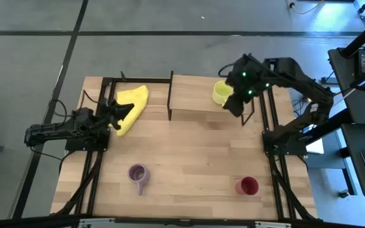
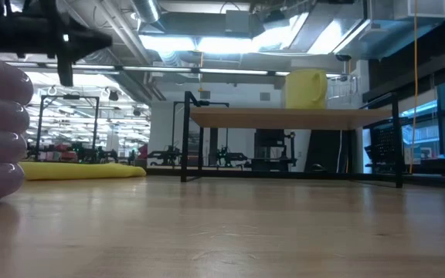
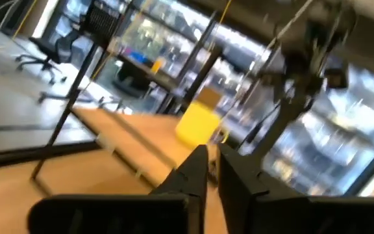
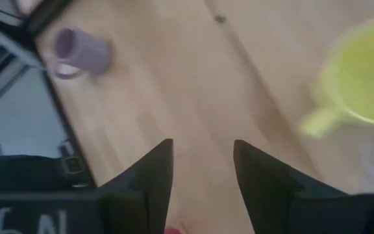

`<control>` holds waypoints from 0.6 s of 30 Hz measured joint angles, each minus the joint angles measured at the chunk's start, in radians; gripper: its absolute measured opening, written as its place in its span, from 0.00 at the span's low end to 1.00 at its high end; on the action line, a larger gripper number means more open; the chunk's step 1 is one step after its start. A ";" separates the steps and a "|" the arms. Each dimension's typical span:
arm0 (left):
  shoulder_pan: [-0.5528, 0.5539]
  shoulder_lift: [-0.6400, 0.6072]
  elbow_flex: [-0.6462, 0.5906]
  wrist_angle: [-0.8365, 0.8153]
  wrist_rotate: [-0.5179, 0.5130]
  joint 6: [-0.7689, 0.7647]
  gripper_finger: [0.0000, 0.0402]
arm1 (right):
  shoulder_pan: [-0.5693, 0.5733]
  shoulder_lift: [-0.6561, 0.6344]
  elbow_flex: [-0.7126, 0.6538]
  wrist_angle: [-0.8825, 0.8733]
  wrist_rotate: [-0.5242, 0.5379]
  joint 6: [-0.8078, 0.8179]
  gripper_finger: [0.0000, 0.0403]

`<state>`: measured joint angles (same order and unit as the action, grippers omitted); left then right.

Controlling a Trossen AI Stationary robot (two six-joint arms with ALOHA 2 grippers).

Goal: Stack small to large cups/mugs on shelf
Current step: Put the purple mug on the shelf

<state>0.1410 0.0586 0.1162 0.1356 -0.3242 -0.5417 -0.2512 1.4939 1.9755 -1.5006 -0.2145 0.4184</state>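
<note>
A yellow-green mug (image 1: 221,93) stands upright on the right end of the low light-wood shelf (image 1: 192,95); it also shows in the low view (image 2: 306,89). My right gripper (image 1: 234,106) hovers open just near of the mug, whose handle (image 4: 317,123) points toward it. A lilac mug (image 1: 138,174) and a dark red cup (image 1: 247,185) stand on the table near its front edge. My left gripper (image 1: 118,115) is shut beside the yellow cloth (image 1: 132,106). The tiny clear glass does not show plainly.
The yellow cloth lies on the table left of the shelf, by a black frame (image 1: 106,85). Black rails (image 1: 274,158) run along the table's left and right sides. Bare wood lies between the shelf and the two front vessels.
</note>
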 joint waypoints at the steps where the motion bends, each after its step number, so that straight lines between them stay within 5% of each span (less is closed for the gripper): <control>1: 0.000 0.000 0.000 0.031 -0.002 -0.008 0.07 | 0.027 0.004 0.000 0.030 0.000 0.017 0.40; 11: 0.001 0.000 0.000 0.101 0.030 -0.091 0.07 | 0.158 0.043 0.000 0.175 0.087 0.118 0.40; 18: 0.001 0.001 0.001 0.037 0.308 -0.208 0.07 | 0.213 0.153 -0.001 0.273 0.047 0.104 0.40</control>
<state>0.1417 0.0591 0.1169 0.1729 -0.0159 -0.7502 -0.0380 1.6469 1.9747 -1.2278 -0.1672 0.5225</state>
